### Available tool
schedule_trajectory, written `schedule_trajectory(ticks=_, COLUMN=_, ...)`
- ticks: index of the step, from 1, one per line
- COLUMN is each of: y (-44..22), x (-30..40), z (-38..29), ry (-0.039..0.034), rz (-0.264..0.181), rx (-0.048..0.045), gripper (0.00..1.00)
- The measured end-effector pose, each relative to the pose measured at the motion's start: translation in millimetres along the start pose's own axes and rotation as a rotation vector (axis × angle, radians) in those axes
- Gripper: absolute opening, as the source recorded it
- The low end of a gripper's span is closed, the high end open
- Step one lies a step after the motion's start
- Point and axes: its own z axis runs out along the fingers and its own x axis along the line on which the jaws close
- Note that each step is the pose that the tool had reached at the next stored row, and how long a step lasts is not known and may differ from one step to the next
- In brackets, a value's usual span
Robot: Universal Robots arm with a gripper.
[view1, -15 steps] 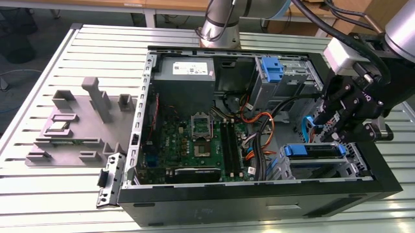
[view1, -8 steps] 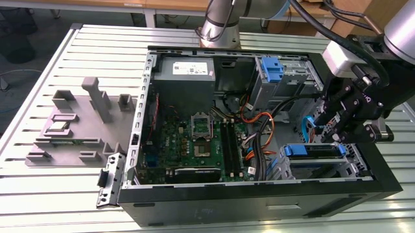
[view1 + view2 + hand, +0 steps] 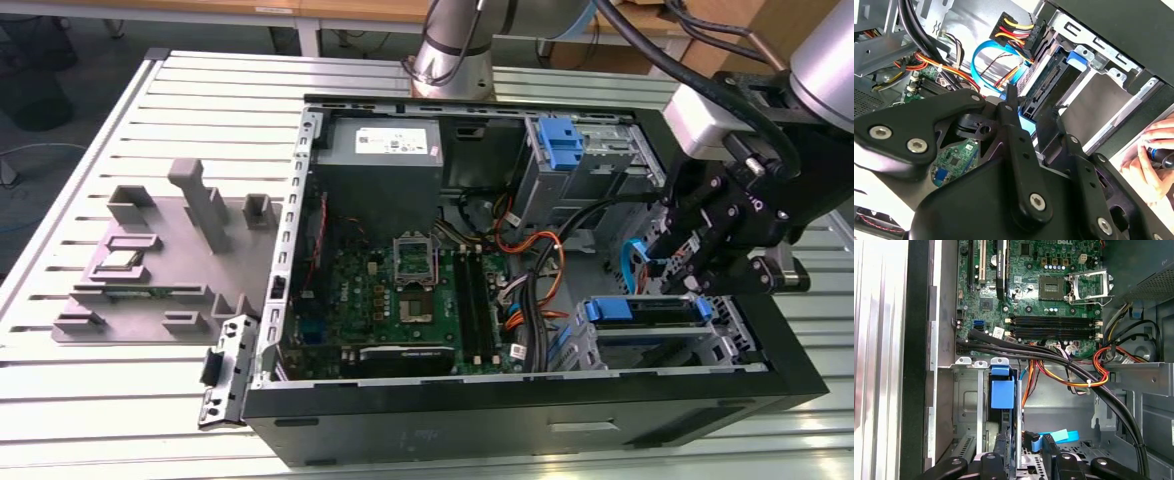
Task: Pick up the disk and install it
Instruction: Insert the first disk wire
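**Disk at the drive cage, seating not confirmed**

In the second wrist view, your tool (image 3: pixel 1026 117) fills the foreground — black linkage and fingers reaching into the open computer case (image 3: pixel 1134 35). Just past the fingertips sits the disk (image 3: pixel 1046 85), standing on edge at the mouth of the metal drive cage (image 3: pixel 1104 90), its connector edge facing out and blue carrier plastic showing below it. The fingers lie close on either side, but you cannot tell from here whether they clamp it or stand free. A person's hand (image 3: pixel 1154 152) rests outside the case.

In the first wrist view, the blue carrier tab (image 3: pixel 1002 390) sits upright in a cage slot between metal rails, with the motherboard (image 3: pixel 1049 295) beyond and cables draped across.

In the exterior view, the tool (image 3: pixel 681 255) hangs over the case's right-hand bays, above a blue-fronted bay (image 3: pixel 641 310). The grey fixture (image 3: pixel 160 260) on the surface (image 3: pixel 120 400) holds no disk. Judged from this, pick-up is done — full insertion is unverified.
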Motion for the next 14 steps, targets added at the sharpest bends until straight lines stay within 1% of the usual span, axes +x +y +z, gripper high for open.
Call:
schedule_trajectory(ticks=3, y=0.0, x=0.0, z=0.0, ry=0.0000, rz=0.000, rx=0.0000, gripper=0.41)
schedule_trajectory(ticks=5, y=0.1, x=0.0, z=0.0, ry=0.0000, rz=0.000, rx=0.0000, gripper=0.29)
schedule_trajectory(ticks=6, y=0.1, x=0.0, z=0.0, ry=0.0000, rz=0.000, rx=0.0000, gripper=0.29)
schedule_trajectory(ticks=8, y=0.1, x=0.0, z=0.0, ry=0.0000, rz=0.000, rx=0.0000, gripper=0.17)
schedule_trajectory(ticks=14, y=0.1, x=0.0, z=0.0, ry=0.0000, rz=0.000, rx=0.0000, gripper=0.16)
